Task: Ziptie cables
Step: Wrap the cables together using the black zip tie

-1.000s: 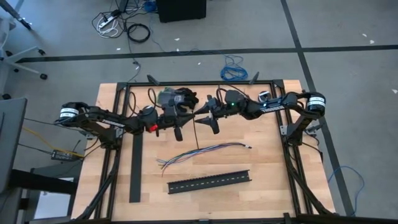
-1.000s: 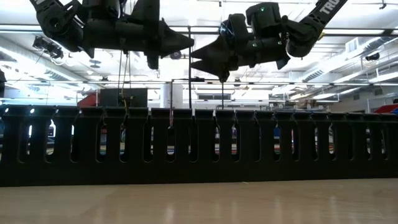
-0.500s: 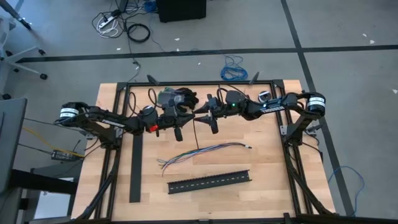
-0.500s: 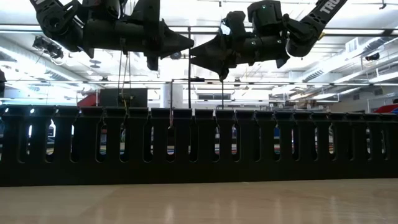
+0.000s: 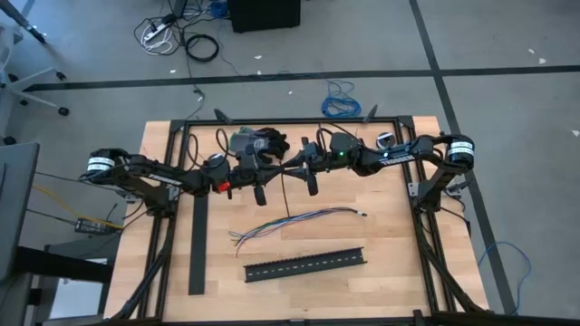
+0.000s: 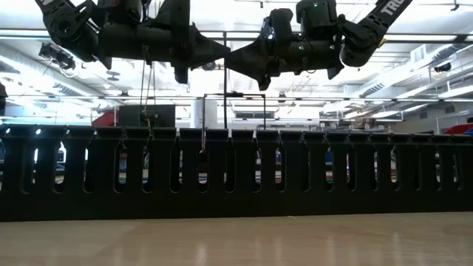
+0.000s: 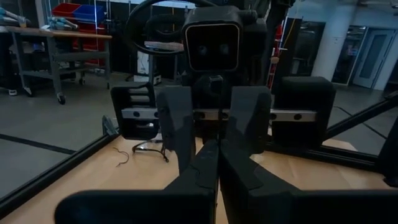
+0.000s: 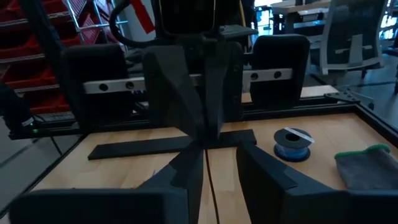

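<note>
Grippers met tip to tip above the upper middle of the wooden table [image 5: 381, 237], just below the frame's top rail. From the picture's left, the left gripper [image 5: 279, 169] reached in with its fingers [image 7: 186, 134] pressed together; a thin dark strip, seemingly a zip tie [image 5: 286, 192], ran down from between the fingertips toward the table. From the right came the right gripper [image 5: 295, 167], its fingers [image 8: 180, 93] narrowed to a slim gap at the same meeting point; whether they actually pinched the strip could not be told. In the low view the two pointed tips touched or nearly touched at the top centre, with the thin strip [image 6: 225, 103] hanging straight below them.

Below the grippers, well apart from both, the cables [image 5: 294, 221] lay loose on the wood at the centre of the frame, splayed at their left end and tapering to the right. Nearer the lower edge sat the black slotted channel [image 5: 304, 263], roughly parallel to the cables. A long black bar [image 5: 198, 244] lay upright in the frame at lower left. In the right wrist view a small spool of blue wire [image 8: 292, 144] and a grey cloth [image 8: 367, 167] rested on the table.
</note>
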Motion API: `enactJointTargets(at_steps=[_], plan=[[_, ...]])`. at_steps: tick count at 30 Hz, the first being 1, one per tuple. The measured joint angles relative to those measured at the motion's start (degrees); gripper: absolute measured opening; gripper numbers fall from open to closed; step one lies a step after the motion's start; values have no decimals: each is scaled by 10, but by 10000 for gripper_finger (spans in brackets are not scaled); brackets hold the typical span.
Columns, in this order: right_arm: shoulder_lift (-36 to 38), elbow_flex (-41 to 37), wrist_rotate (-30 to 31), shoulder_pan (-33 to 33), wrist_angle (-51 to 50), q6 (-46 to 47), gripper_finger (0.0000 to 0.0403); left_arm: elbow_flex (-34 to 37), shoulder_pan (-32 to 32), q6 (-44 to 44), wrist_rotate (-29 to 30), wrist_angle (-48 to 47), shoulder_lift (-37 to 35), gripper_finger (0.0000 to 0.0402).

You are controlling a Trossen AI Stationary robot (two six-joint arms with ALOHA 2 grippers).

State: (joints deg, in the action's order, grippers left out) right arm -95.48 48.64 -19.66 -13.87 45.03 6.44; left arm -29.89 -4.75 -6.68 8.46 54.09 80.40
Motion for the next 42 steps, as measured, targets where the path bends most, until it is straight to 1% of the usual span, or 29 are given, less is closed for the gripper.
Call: enactJointTargets(at_steps=[6,8,10,13,14,26,32,36,42], plan=[[0,0,0,0,0,0,84,0,0,0,0,0,0,0],[0,0,0,0,0,0,76,0,0,0,0,0,0,0],[0,0,-1,1,0,-1,57,0,0,0,0,0,0,0],[0,0,-6,1,0,-7,12,0,0,0,3,0,0,0],[0,0,-10,1,0,-10,7,0,0,1,2,0,0,0],[0,0,-9,5,-8,-4,0,0,0,2,4,-1,0,6],[0,0,-9,7,-20,-3,0,0,0,2,7,1,0,40],[0,0,-7,7,-24,-3,0,0,0,2,21,1,0,63],[0,0,11,8,-42,-5,0,0,0,2,23,3,0,72]])
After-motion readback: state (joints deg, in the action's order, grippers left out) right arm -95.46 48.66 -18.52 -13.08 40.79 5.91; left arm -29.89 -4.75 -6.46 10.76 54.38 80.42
